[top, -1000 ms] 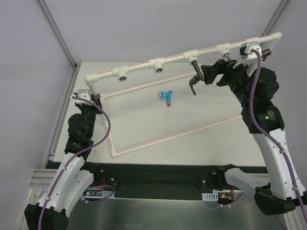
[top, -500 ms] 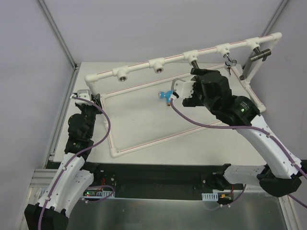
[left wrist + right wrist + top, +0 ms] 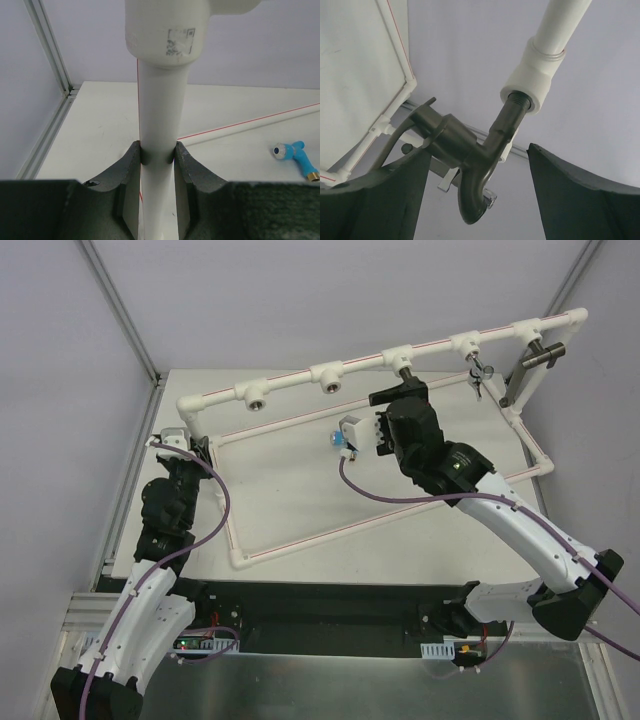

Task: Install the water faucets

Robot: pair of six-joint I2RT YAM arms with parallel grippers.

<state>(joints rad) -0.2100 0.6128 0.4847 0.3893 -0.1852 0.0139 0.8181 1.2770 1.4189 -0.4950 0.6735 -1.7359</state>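
Left fingers (image 3: 131, 170) are closed on an upright white tube of the pipe frame (image 3: 159, 100), pinching it from both sides at the frame's 9 o'clock corner. Right fingers (image 3: 385, 200) stand spread apart, one on each side of the dark grey faucet (image 3: 470, 150), with a clear gap at its 3 o'clock side. That faucet's threaded end sits in a white socket (image 3: 532, 82) of the frame. At 9 o'clock of the right fingers, seen from above, the blue-handled faucet (image 3: 297, 157) lies on the desk (image 3: 290, 480) inside the frame.
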